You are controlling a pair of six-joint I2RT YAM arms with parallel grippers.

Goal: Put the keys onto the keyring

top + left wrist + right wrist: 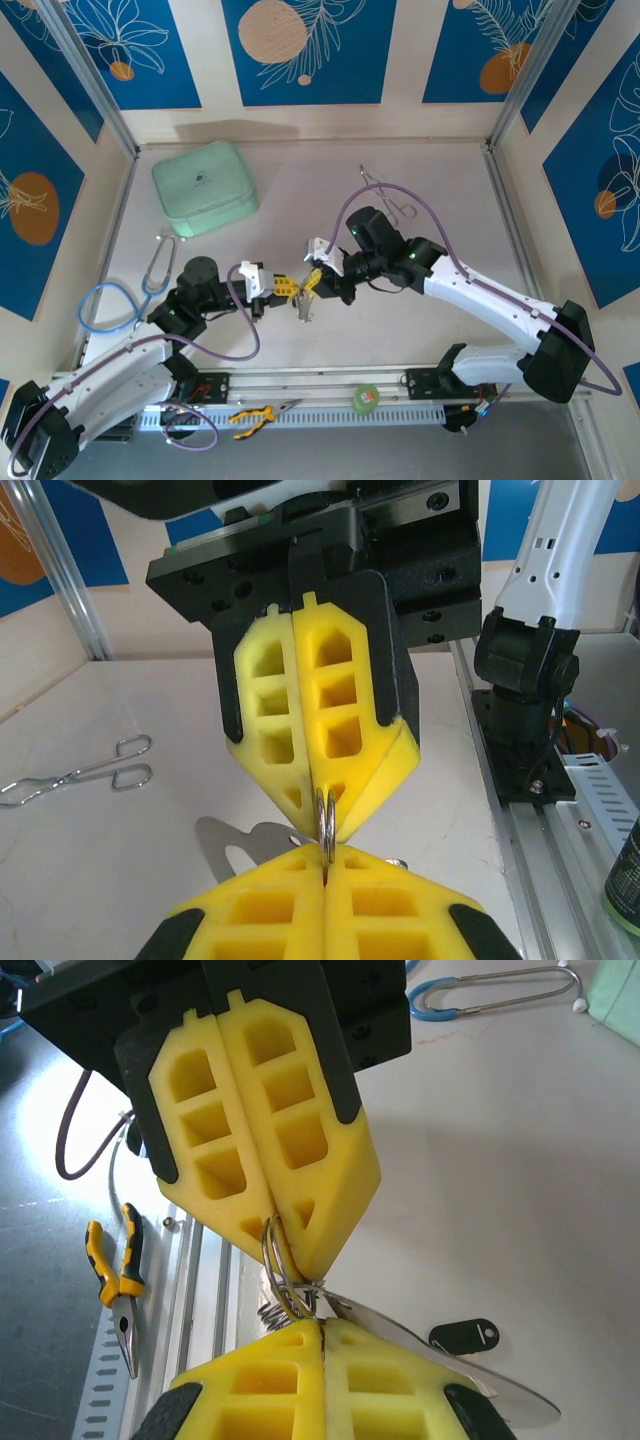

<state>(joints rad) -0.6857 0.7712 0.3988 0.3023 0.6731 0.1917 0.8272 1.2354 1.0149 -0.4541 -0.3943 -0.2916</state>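
Observation:
The keyring (326, 825) is a silvery double-wire loop held above the table between both grippers. My left gripper (326, 856) is shut on its near edge. My right gripper (319, 812) comes from the opposite side and is shut on the far edge. In the right wrist view, the keyring (279, 1265) runs from my right gripper (322, 1328) up into the left gripper (291, 1243). A flat silver metal tag (470, 1370) and a small coil (266, 1313) hang at the ring. One of the keys, with a black head (463, 1336), hangs below the grippers.
A mint-green case (205, 187) stands at the back left. A blue-tubed stethoscope (120, 295) lies at the left. Silver forceps (385, 195) lie behind the right arm. Yellow-handled pliers (252, 415) and a green roll (367, 398) rest on the front rail.

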